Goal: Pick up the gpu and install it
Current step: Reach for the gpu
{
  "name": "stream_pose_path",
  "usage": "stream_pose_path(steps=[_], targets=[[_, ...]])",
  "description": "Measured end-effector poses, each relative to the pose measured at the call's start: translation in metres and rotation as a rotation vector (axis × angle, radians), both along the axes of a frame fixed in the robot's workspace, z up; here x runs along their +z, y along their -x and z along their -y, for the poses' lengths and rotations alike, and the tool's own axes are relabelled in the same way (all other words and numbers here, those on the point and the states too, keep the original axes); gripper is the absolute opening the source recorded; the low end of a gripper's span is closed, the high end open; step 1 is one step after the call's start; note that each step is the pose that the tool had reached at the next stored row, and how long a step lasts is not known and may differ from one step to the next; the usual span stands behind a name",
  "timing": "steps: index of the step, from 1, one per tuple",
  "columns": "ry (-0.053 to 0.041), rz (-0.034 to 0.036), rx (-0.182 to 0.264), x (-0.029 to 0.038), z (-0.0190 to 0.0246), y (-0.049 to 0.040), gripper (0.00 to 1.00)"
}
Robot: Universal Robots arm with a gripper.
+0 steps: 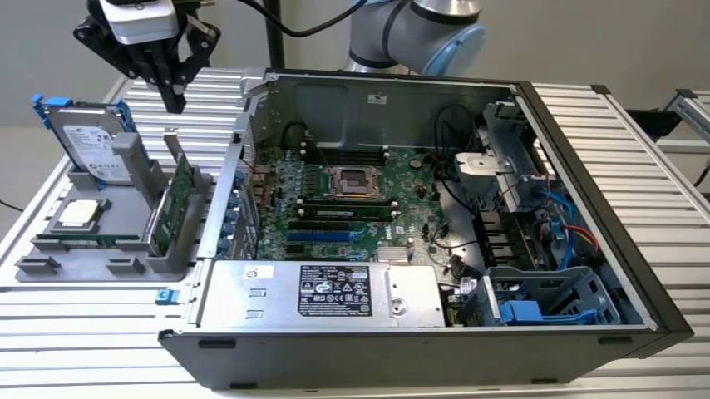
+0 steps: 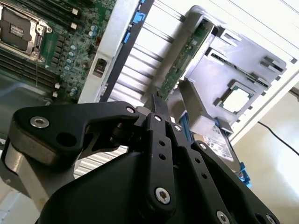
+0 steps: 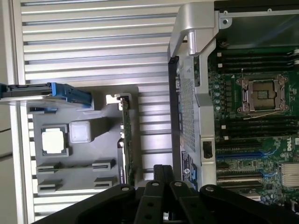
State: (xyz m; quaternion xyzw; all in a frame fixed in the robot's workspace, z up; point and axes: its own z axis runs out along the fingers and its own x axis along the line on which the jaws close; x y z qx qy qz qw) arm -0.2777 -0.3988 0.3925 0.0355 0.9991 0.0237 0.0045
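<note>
Gpu [image 1: 169,214] stands on edge in 1 slot of the grey holder tray [image 1: 66,270], between the hard drive [image 1: 95,141] and the open PC case [image 1: 332,104]. The gripper [image 1: 175,101] hangs above it, well apart, 2 fingers pressed together, empty. Judgement: approach phase; fingers should part and straddle the thin top edge squarely, clear of the silver bracket [image 1: 173,143].

Robotics laboratory work cell. A robot arm [image 1: 416,33] stands beyond a ribbed aluminium surface [image 1: 621,150] that carries an opened desktop computer case [image 1: 332,100] and a grey moulded holder [image 1: 66,270] with loose components slotted into it. Plain pale walls lie behind.
</note>
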Motion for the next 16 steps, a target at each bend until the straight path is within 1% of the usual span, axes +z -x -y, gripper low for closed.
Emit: stream_pose_path(steps=[16], targets=[[0.0000,0.0000,0.000,0.0000,0.0000,0.0139,0.00]])
